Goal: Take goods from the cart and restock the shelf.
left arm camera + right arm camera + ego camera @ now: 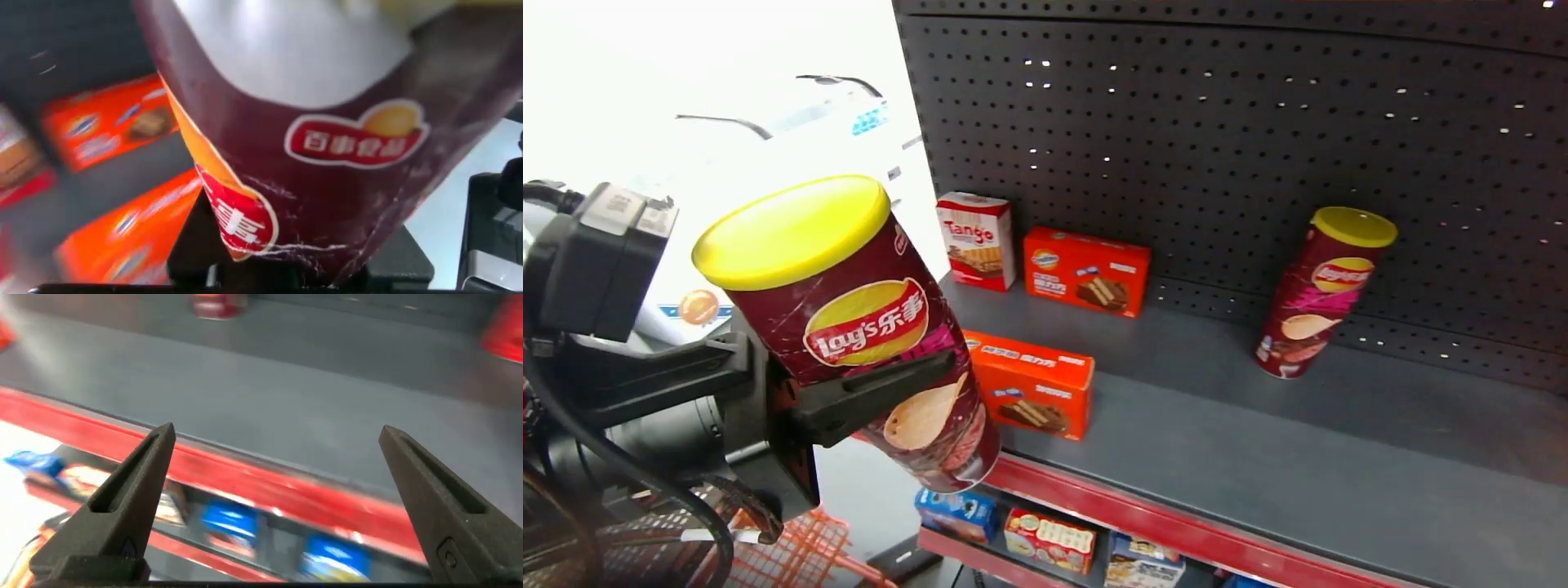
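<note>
Two chip cans with yellow lids. One can [845,327] is clamped in the left gripper [866,380], tilted, its base hanging just over the shelf's front left corner. Seen from the left wrist, its maroon wall [327,147] sits tight against the gripper. The second can [1319,294] stands on the shelf [1258,425] to the right, close to the perforated back panel [1217,122].

Three boxes sit on the shelf's left part. Two are orange: one [1086,269] is at the back against the panel, and the other [1033,384] is near the front, just beside the held can. A single red-and-white wafer box [976,239] stands upright in the back left corner, just beside the rear orange box.

The right gripper [278,457] is spread wide with nothing between its two fingers, hovering in front of the shelf's red front lip [270,478].

That lip [1143,514] runs along the whole front edge. Between the orange boxes and the standing can lies a broad bare stretch of grey deck – it widens toward the front right.

Below the lip, at least three small packs [1049,539] sit on a lower shelf. An orange mesh cart [800,555] shows under the left arm.
</note>
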You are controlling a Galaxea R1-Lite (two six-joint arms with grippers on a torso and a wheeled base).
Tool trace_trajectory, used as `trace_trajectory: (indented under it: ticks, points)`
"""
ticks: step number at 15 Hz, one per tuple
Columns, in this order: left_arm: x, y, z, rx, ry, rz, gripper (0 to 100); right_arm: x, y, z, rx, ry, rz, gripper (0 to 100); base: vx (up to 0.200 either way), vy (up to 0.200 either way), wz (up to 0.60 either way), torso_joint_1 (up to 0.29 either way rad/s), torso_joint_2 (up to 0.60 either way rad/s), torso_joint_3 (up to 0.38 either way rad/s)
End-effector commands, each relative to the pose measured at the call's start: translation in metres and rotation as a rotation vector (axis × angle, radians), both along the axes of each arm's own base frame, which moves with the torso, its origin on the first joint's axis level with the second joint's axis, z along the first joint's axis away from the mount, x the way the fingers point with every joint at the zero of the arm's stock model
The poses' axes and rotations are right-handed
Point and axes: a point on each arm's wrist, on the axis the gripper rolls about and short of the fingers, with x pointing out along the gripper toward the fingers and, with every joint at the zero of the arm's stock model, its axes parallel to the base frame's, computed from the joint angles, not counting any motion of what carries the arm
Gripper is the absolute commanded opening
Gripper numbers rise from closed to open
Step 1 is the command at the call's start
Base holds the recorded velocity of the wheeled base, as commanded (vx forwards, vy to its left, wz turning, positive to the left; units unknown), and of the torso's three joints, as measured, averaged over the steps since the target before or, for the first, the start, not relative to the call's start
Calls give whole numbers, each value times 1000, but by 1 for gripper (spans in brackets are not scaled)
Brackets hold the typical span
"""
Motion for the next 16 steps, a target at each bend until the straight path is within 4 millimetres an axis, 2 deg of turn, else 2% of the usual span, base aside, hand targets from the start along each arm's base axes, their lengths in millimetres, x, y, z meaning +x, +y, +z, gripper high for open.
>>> trace_trajectory:
  ticks: [1,4,16]
  points:
    - [2,-1,-2,5,9,1,0,0,0,0,0,1,0,100,0,0,-600,2,-7,7]
    - [1,0,-1,2,4,4,0,0,0,0,-1,1,0,100,0,0,-600,10,-1,-1]
    - [3,1,0,-10,11,10,0,0,0,0,-4,1,1,100,0,0,0,0,0,0]
